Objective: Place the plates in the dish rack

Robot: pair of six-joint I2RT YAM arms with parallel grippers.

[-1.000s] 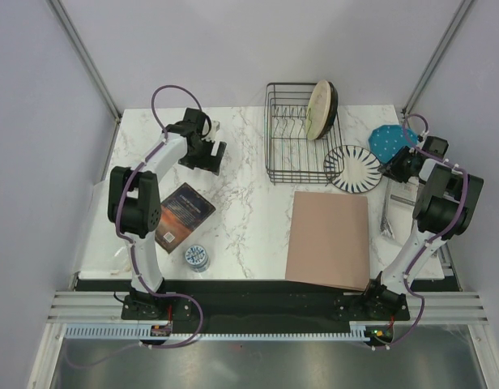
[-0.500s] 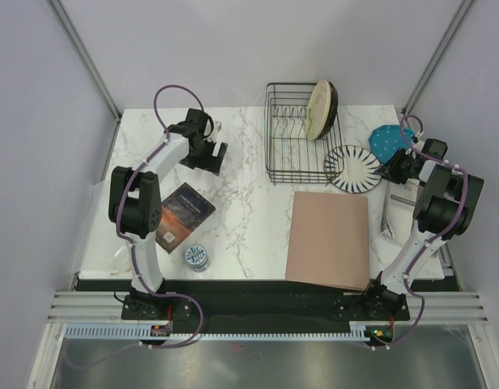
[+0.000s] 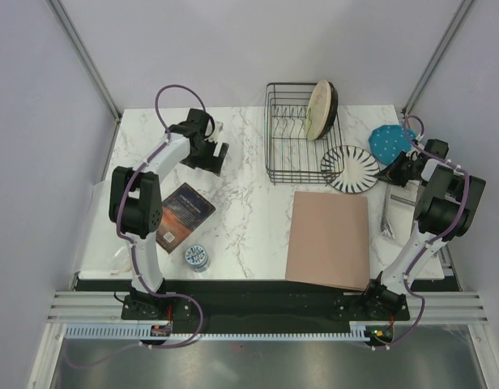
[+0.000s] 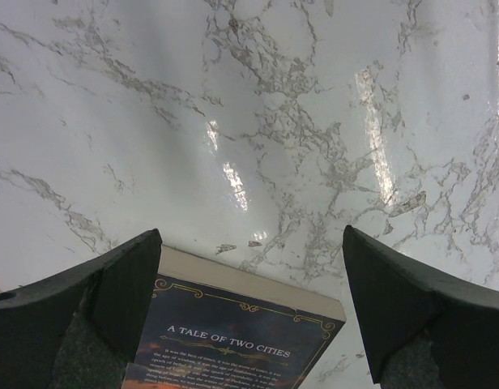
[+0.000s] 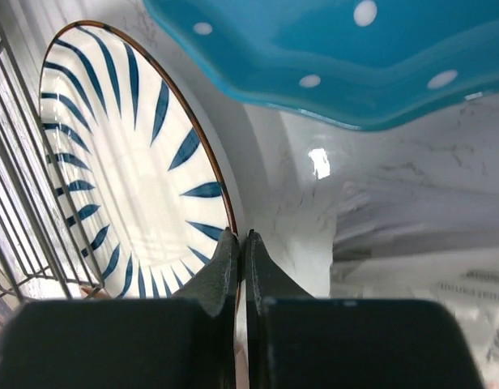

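The striped plate (image 3: 351, 167) lies just right of the black wire dish rack (image 3: 282, 158), its left edge against the rack. In the right wrist view the striped plate (image 5: 128, 186) has blue radial stripes and a brown rim. My right gripper (image 3: 389, 171) (image 5: 241, 235) is shut on that rim at the plate's right edge. The teal dotted plate (image 3: 387, 142) (image 5: 330, 57) lies behind it. A cream plate stands upright in the rack's far right corner. My left gripper (image 3: 213, 154) (image 4: 251, 231) is open and empty over the marble at the far left.
A book (image 3: 181, 212) (image 4: 233, 340) lies on the left of the table, a small patterned cup (image 3: 197, 257) in front of it. A brown mat (image 3: 330, 239) lies at the near right. Cutlery (image 3: 387, 212) lies by the right edge.
My right wrist has shifted slightly towards the front, still on the striped plate's rim. The left arm has barely moved.
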